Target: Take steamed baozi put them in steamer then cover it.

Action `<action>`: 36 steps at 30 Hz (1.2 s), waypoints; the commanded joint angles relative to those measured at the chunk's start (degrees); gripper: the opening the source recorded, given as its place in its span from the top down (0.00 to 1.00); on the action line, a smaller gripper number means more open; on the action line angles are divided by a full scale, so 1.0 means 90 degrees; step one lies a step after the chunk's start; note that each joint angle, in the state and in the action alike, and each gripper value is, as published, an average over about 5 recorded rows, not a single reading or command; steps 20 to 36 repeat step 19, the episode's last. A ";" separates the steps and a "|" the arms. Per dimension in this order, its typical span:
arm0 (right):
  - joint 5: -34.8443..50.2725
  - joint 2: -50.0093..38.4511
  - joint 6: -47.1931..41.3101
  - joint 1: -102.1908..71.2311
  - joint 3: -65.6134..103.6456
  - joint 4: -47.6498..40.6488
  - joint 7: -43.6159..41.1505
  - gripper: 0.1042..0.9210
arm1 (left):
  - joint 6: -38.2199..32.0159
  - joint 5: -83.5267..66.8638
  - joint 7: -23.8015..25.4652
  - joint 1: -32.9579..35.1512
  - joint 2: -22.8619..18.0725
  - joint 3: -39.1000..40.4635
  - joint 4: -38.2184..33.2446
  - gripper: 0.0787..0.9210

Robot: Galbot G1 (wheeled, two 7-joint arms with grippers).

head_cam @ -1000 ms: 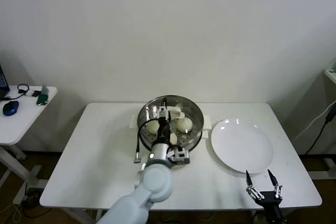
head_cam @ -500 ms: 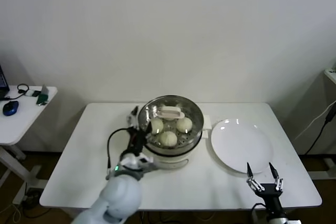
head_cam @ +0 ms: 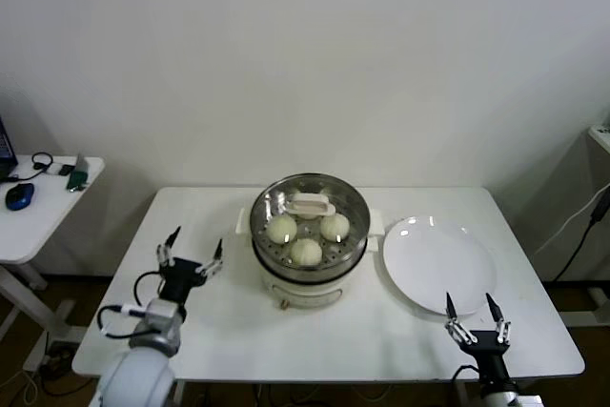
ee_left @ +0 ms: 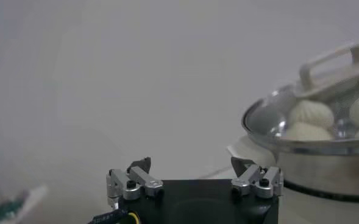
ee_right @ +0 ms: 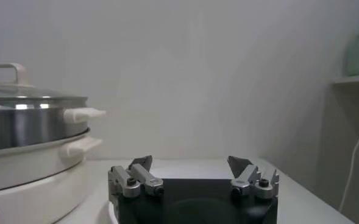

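Observation:
The steamer (head_cam: 276, 269), a shiny steel basket on a white base, stands mid-table with the glass cover (head_cam: 334, 197) and its cream handle resting on it. Three baozi (head_cam: 305, 251) show through the glass; a fourth is hidden. My left gripper (head_cam: 190, 251) is open and empty, left of the steamer above the table. The left wrist view shows the steamer (ee_left: 325, 161), the cover (ee_left: 270, 106) and a baozi (ee_left: 311, 112) off to one side of the gripper (ee_left: 192, 165). My right gripper (head_cam: 472, 311) is open and empty near the front right edge; its wrist view shows the gripper (ee_right: 191, 162) and the steamer (ee_right: 30, 125).
A flat white plate (head_cam: 438, 264) lies empty right of the steamer. A small side table (head_cam: 38, 207) with a mouse, headphones and small items stands at the far left. A wall runs behind the table. Cables hang at the far right.
My left arm has drawn back from the steamer to the left front of the table, gripper open. The cover now sits on the steamer. The right gripper has hardly moved.

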 commanded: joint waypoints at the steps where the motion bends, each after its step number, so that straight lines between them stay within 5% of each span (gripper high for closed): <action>1: -0.0054 0.0011 0.0002 0.0020 -0.0019 -0.0122 0.0028 0.12 | -0.2846 -0.2175 0.0356 0.1171 -0.0068 -0.0928 0.0791 0.12; 36: -0.0064 0.0045 0.0011 0.0022 -0.0053 -0.0116 0.0030 0.12 | -0.3064 -0.2062 0.0547 0.1239 -0.0139 -0.0807 0.1220 0.12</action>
